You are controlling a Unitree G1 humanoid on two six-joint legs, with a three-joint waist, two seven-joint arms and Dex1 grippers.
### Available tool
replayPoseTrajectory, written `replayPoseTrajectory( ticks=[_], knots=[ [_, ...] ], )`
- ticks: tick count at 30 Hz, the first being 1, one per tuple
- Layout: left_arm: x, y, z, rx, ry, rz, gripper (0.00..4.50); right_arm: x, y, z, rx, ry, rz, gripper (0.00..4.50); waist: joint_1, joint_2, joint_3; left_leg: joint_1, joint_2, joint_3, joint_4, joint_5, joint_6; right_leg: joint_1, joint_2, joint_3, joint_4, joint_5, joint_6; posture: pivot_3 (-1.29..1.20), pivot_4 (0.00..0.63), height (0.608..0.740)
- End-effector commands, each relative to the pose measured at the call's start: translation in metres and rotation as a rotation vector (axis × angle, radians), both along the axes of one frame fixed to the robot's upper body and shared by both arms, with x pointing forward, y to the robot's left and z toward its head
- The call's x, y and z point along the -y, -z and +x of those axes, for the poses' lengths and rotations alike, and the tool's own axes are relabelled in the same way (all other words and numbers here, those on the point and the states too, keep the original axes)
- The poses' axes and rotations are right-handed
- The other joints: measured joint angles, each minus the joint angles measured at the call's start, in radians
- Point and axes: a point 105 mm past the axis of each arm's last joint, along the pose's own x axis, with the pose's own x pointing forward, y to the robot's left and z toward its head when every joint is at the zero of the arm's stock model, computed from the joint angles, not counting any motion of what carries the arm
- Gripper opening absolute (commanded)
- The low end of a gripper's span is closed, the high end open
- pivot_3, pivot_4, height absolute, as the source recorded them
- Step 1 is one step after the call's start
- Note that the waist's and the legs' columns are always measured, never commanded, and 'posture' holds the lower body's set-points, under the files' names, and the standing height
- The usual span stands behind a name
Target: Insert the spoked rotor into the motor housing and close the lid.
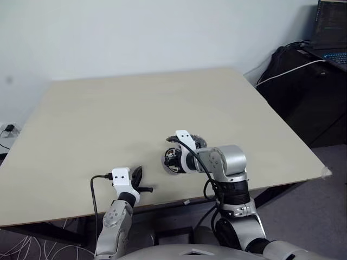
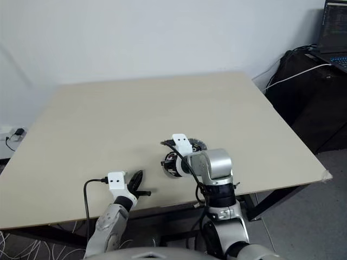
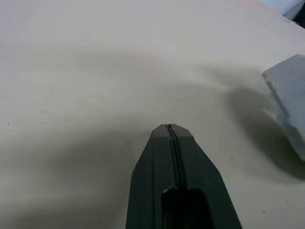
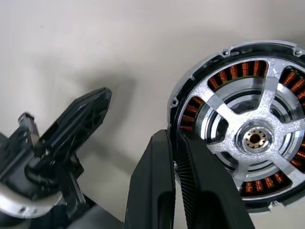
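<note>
My right gripper (image 4: 174, 136) is shut on the rim of the motor housing (image 4: 224, 57), a round metal body with copper-brown windings. The spoked rotor (image 4: 255, 138) sits inside it, its silvery spokes and hub over the windings. From the head camera the housing (image 1: 171, 161) is held tilted, close over the table near its front edge. Just behind the gripper lies a grey ribbed disc, the lid (image 1: 197, 142), partly hidden by the wrist. My left gripper (image 1: 139, 172) is shut and holds nothing, a short way left of the housing, low over the table; its black fingers (image 3: 169, 138) are pressed together.
The beige table (image 1: 108, 119) stretches away to a pale wall. Its right corner (image 1: 324, 173) juts out over the floor. Beyond the right edge stands a dark desk (image 1: 303, 76) with a laptop (image 1: 332, 27) and a white cable (image 1: 287, 71).
</note>
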Motion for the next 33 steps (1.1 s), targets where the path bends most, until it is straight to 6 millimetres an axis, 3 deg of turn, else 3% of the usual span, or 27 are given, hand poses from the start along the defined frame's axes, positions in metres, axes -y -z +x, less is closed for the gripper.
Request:
replayPoseTrajectory(
  ticks=[1,4,8,12,16,20,24,27,30,33],
  knots=[
    [0.001,-0.010,0.005,0.040,0.005,0.002,0.00,-0.001,0.013,0.004,-0.060,0.045,-0.043,0.00,0.000,0.001,-0.003,0.000,0.000,0.000,0.000,0.000,0.000,0.001,0.000,0.000,0.000,0.000,0.000,0.00,0.000,0.740],
    [0.000,-0.010,0.004,0.039,0.001,0.004,0.00,-0.006,0.023,0.009,-0.065,0.061,-0.048,0.00,0.006,0.004,-0.008,0.002,-0.001,0.000,0.000,0.000,0.000,0.003,-0.001,-0.001,-0.001,0.000,0.000,0.00,0.000,0.740],
    [-0.001,-0.010,0.004,0.039,0.000,0.007,0.00,-0.024,0.020,0.009,-0.048,0.030,0.004,1.22,0.010,0.005,-0.009,0.004,-0.002,0.000,0.001,0.001,0.001,0.007,-0.001,0.000,-0.001,0.001,0.002,0.00,0.000,0.740],
    [0.000,-0.010,0.005,0.038,0.005,0.010,0.00,-0.047,-0.003,0.004,-0.019,-0.043,0.116,2.42,0.001,0.005,-0.009,0.005,-0.001,0.000,0.001,0.002,-0.001,0.007,-0.001,0.000,-0.001,0.000,0.008,0.00,0.000,0.740],
    [0.000,-0.011,0.005,0.038,0.010,0.012,0.00,-0.060,-0.036,-0.008,0.071,-0.172,0.238,2.42,-0.006,0.006,-0.007,0.004,-0.001,-0.001,0.001,0.004,0.001,0.006,0.000,0.000,0.000,0.000,0.009,0.00,0.000,0.740],
    [0.000,-0.010,0.006,0.035,0.015,0.010,0.00,-0.050,-0.059,-0.021,0.516,-0.508,0.108,2.42,-0.014,0.006,-0.007,0.002,0.000,-0.001,-0.001,0.004,0.001,0.002,0.001,0.000,-0.001,0.002,0.003,0.00,0.000,0.740],
    [0.001,-0.010,0.007,0.035,0.021,0.006,0.00,-0.028,-0.046,-0.029,0.768,-0.842,-0.094,2.42,-0.009,0.001,-0.004,0.002,-0.003,-0.002,0.000,0.002,0.003,0.006,-0.002,-0.002,-0.004,-0.002,0.011,0.00,0.000,0.740],
    [0.002,-0.010,0.007,0.035,0.027,0.005,0.00,-0.003,-0.023,-0.024,0.897,-1.108,-0.328,1.49,-0.011,-0.002,-0.001,0.002,-0.003,-0.001,0.001,0.002,0.003,0.006,-0.003,-0.002,-0.004,-0.002,0.012,0.00,0.000,0.740],
    [0.003,-0.010,0.008,0.035,0.028,0.003,0.00,0.009,-0.011,-0.022,0.899,-1.244,-0.390,0.55,-0.010,-0.003,0.000,0.003,-0.001,-0.001,0.002,0.003,0.002,0.007,-0.001,-0.002,-0.003,-0.002,0.012,0.00,0.000,0.740],
    [0.003,-0.010,0.007,0.035,0.027,0.003,0.00,0.013,-0.007,-0.016,0.901,-1.306,-0.425,0.55,-0.003,-0.004,0.000,0.003,0.001,-0.001,0.001,0.003,0.002,0.007,0.000,-0.002,-0.003,-0.002,0.011,0.00,0.000,0.740]
  ],
)
